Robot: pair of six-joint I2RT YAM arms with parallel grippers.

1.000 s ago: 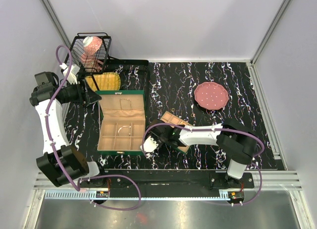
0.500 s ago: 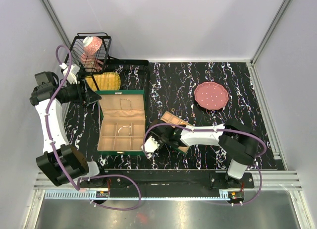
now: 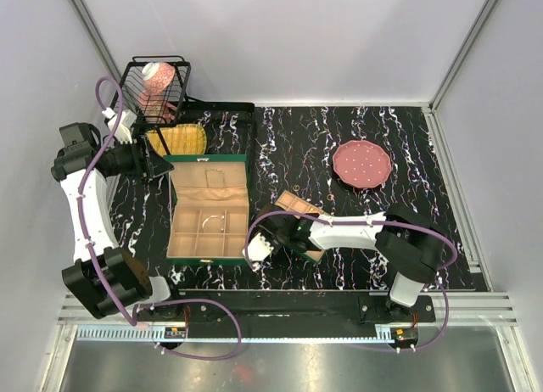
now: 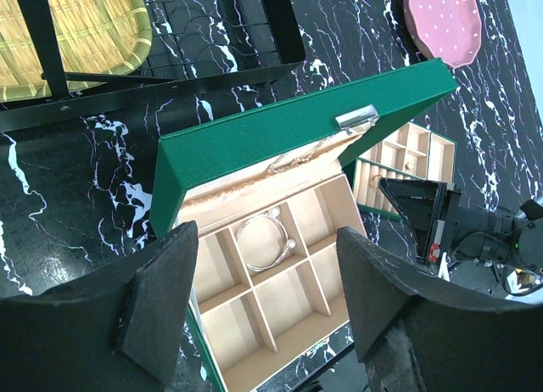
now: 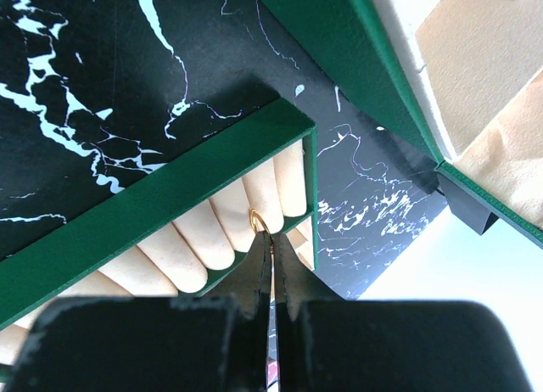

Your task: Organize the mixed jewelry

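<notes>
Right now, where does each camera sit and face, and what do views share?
Top external: above and behind the arms, looking down on the table; both arms show.
Left wrist: high at the table's left, looking across the open box toward the plate; open left gripper frames it.
Right wrist: low over the tray; shut right gripper holds a ring.
Shared: box in all three; plate in top and left wrist.

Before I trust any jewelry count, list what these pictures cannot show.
Top external: small tray mostly under the right arm; contents hidden.
Right wrist: gold ring, lower half behind the right gripper.
Left wrist: jewelry pieces in the small tray too small to identify.
</notes>
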